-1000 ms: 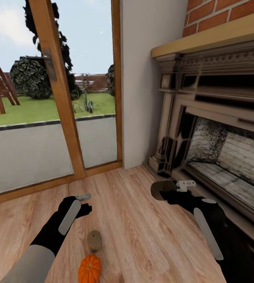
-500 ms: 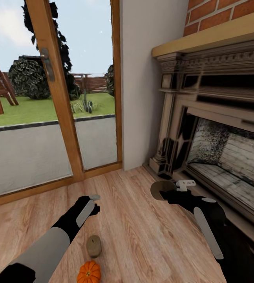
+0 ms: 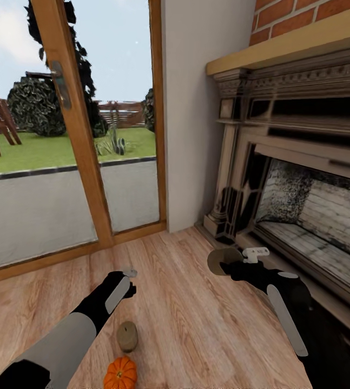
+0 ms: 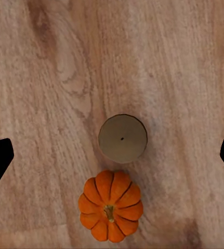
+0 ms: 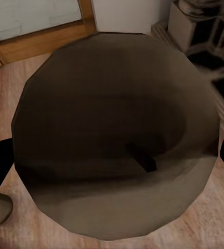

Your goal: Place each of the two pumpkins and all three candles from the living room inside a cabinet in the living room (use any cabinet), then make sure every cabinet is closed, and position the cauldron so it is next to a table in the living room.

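A candle [image 3: 127, 336] stands upright on the wood floor [image 3: 196, 324], and a pumpkin [image 3: 120, 373] lies just beside it, nearer to the robot. In the left wrist view the candle [image 4: 122, 138] and the pumpkin [image 4: 110, 205] almost touch, and both sit between the two dark fingertips at the edges. The left gripper [image 3: 130, 274] hangs above the floor just beyond the candle, its jaws wide apart, holding nothing. The right gripper [image 3: 234, 259] holds a second candle [image 3: 223, 261] near the fireplace [image 3: 304, 178]. In the right wrist view this candle's flat end [image 5: 117, 135] is very close to the camera, with a fingertip at each side. Behind the arms is a glass door [image 3: 72, 135] with a wooden frame.
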